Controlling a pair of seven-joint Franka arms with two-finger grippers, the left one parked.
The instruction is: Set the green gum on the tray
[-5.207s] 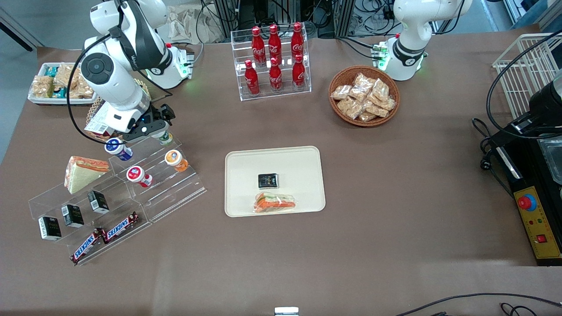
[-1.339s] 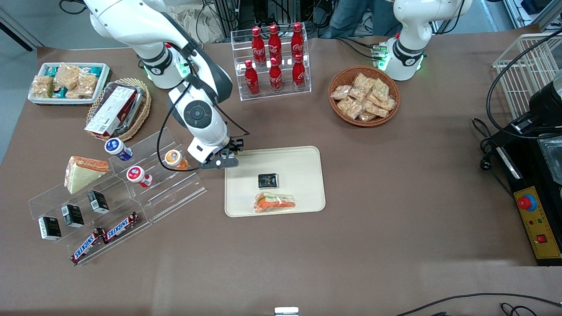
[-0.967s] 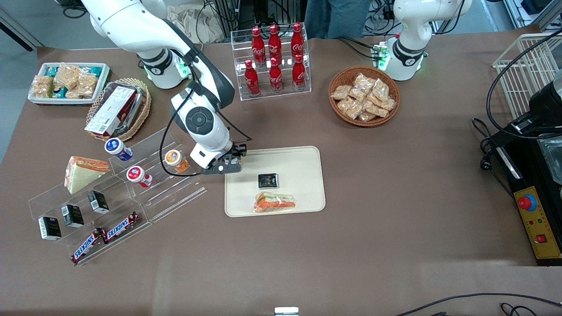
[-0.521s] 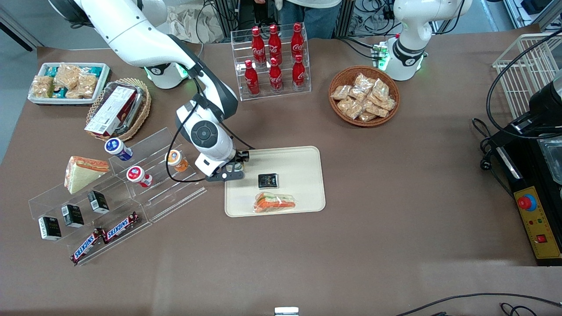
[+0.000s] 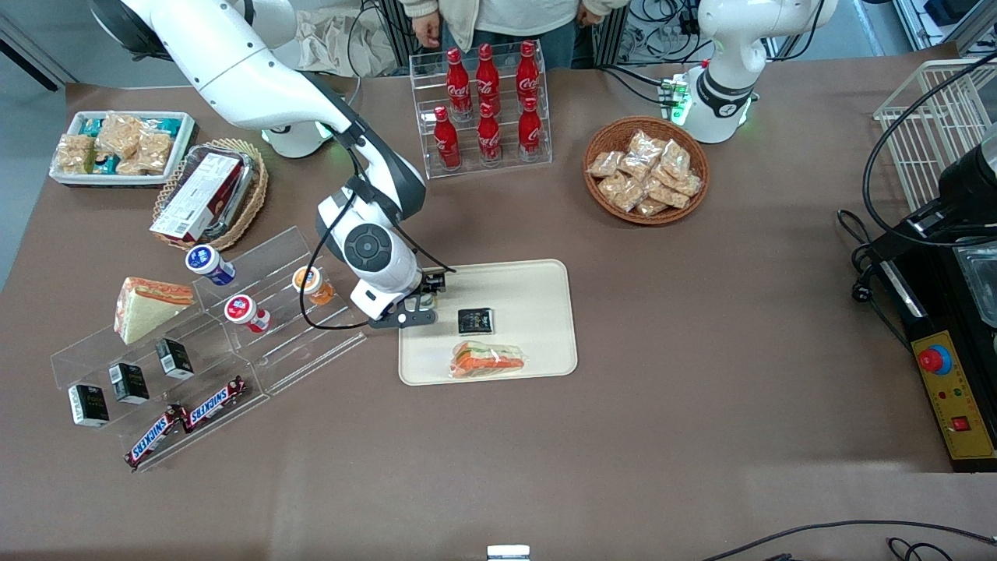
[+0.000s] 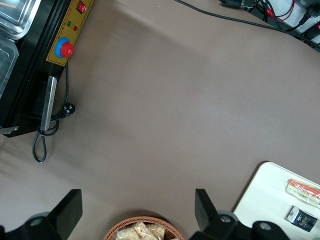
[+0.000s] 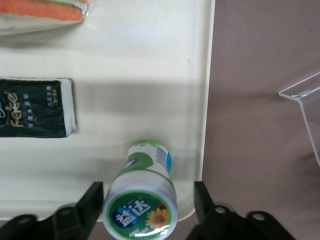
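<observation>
The green gum (image 7: 145,200), a green bottle whose white lid carries a green-and-orange mark, stands on the cream tray (image 7: 150,75) close to its rim at the corner nearest the clear rack. My gripper (image 7: 147,192) straddles it and is open: a gap shows between one finger and the bottle, while the second finger sits close beside it. In the front view the gripper (image 5: 424,300) hangs low over that corner of the tray (image 5: 530,280) and hides most of the bottle.
A black packet (image 5: 475,320) and a wrapped sandwich (image 5: 487,360) lie on the tray, nearer the front camera than the gum. The clear stepped rack (image 5: 296,327) beside the tray holds orange (image 5: 313,284), red (image 5: 246,312) and blue (image 5: 209,263) bottles. Cola rack (image 5: 487,109) and snack basket (image 5: 646,170) stand farther away.
The arm has travelled from the rack's upper step to the tray's corner with the gum, then crept slightly nearer the front camera and lower in the last second.
</observation>
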